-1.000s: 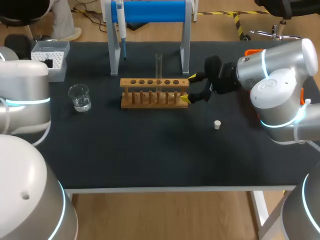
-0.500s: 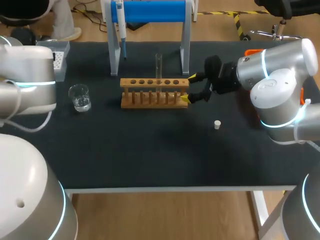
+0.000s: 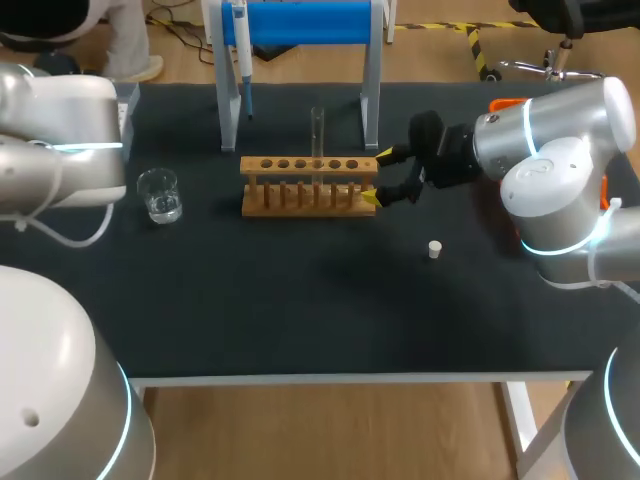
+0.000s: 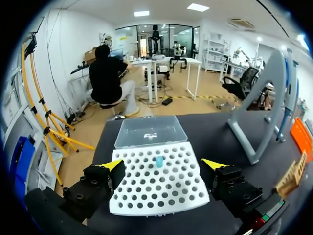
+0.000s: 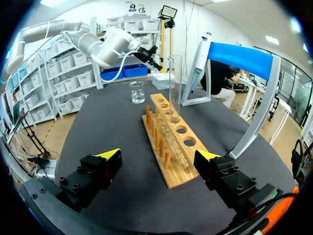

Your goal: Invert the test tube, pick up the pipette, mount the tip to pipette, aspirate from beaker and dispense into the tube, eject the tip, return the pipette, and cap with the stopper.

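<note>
At the far left, the left gripper (image 4: 162, 164) hangs over the white pipette tip box (image 4: 161, 193), fingers spread wide and holding nothing. Only one blue tip (image 4: 159, 161) shows among the holes, directly ahead of the gripper. That looks like the weakest point in the task: with no spare in sight, a crooked mount that tips or knocks this tip out would leave nothing to aspirate with. Next along is the glass beaker (image 3: 160, 195) of clear liquid, close beside the left arm. An elbow swinging low toward the pipette (image 3: 242, 55) could catch the beaker and spill it. The pipette hangs untouched from the blue stand (image 3: 300, 22), so pickup seems to be the step in hand. A grip taken off-centre could set it swinging or lift it off the hanger unheld. At mid-table the wooden tube rack (image 3: 310, 186) holds the test tube (image 3: 318, 130) upright in one of its middle holes, standing tall above the rack. The right gripper (image 3: 378, 175) is at the rack's right end with its fingers wide apart, one to each side and gripping nothing. A sideways drift or sudden close there would likely shove the rack and rock the tube. Further right, the small white stopper (image 3: 435, 249) lies loose on the dark table (image 3: 300, 310), where a careless sweep could send it rolling.
</note>
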